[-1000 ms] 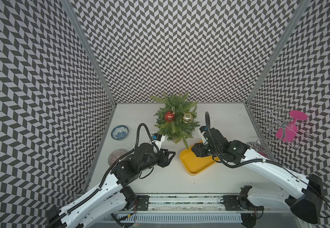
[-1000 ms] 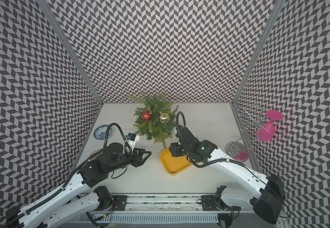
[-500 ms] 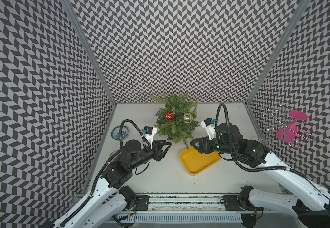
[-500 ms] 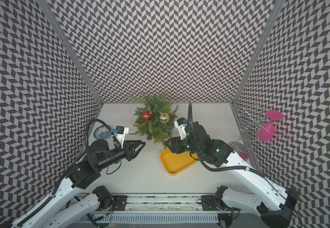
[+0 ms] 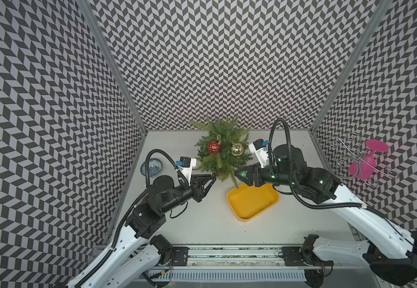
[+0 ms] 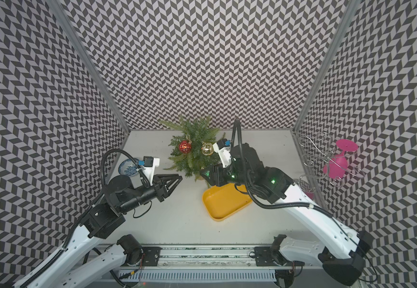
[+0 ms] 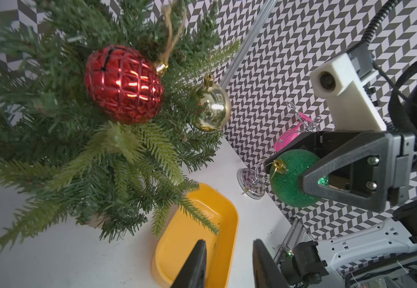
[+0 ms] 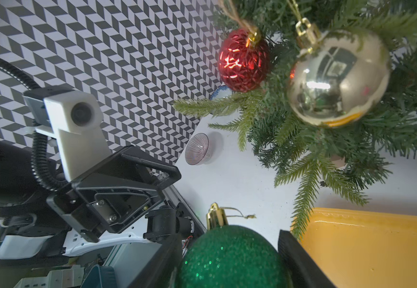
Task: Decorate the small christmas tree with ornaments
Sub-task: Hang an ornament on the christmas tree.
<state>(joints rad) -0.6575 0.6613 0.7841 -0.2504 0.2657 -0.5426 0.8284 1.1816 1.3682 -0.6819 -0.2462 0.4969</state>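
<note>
so the right gripper is clamped on the glittery green round bauble, just beside the low branches of the small green fern-needle tree, near the far rim of the yellow plastic tray. The left gripper has a narrow gap and is empty, tips by the tree's other side. Open white table between the arms. The bauble's string barely shows and the tree base is mostly buried.

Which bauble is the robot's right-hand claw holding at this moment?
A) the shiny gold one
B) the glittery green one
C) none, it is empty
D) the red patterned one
B: the right gripper is shut on the glittery green bauble, while the red bauble and the gold bauble hang on the small tree.
</note>
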